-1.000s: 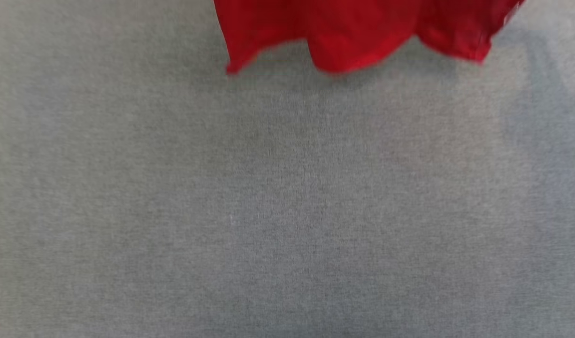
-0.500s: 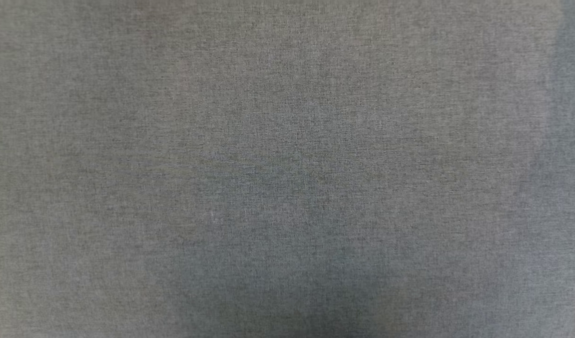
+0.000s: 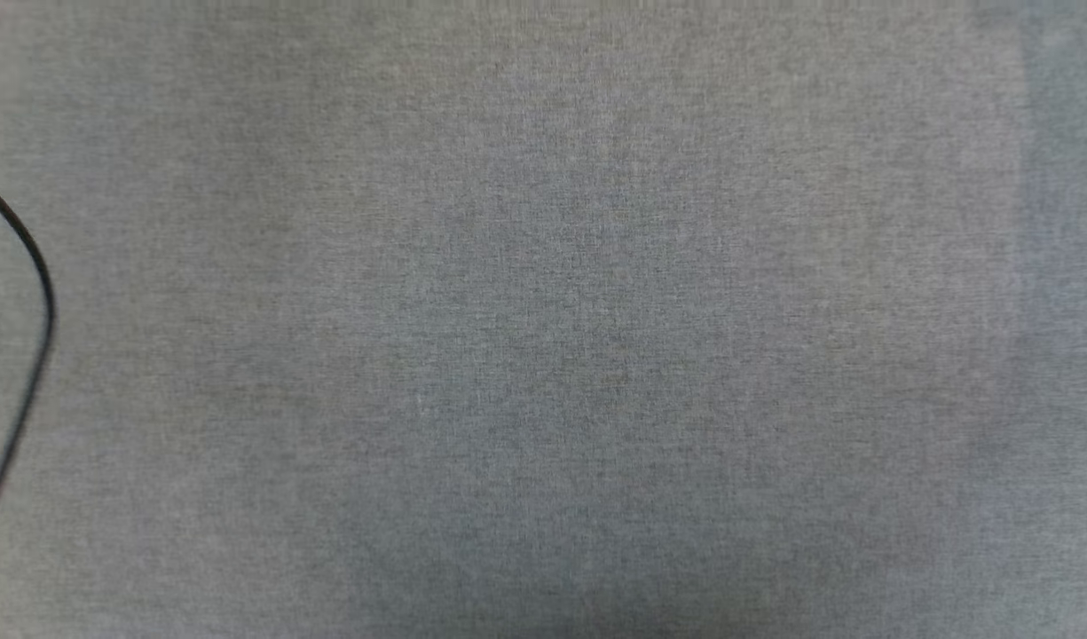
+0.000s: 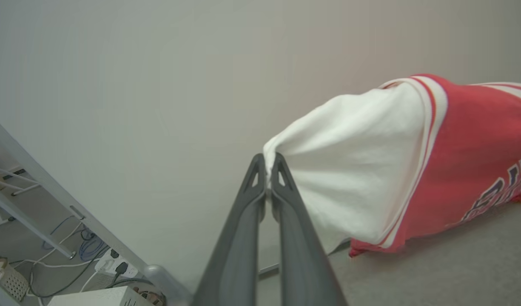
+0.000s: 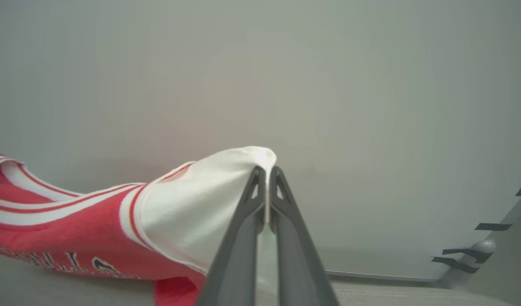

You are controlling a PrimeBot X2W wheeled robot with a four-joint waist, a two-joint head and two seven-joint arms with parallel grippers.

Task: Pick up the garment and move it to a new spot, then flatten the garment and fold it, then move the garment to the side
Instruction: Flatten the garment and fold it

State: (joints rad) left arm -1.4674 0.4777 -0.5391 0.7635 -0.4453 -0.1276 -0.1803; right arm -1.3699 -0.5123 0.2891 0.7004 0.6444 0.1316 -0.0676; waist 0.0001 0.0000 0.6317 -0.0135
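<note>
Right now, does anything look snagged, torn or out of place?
No tear or snag shows: the left gripper and right gripper each pinch a white sleeve tip of the garment. One oddity: a black cable loops in at the head view's left edge, over the grey surface.

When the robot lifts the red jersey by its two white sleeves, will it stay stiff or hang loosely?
Probably floppy: the jersey sags between its sleeves toward the grey surface. Likely light: the left end effector and right end effector hold it up by small pinches. It may swing when moved.
</note>
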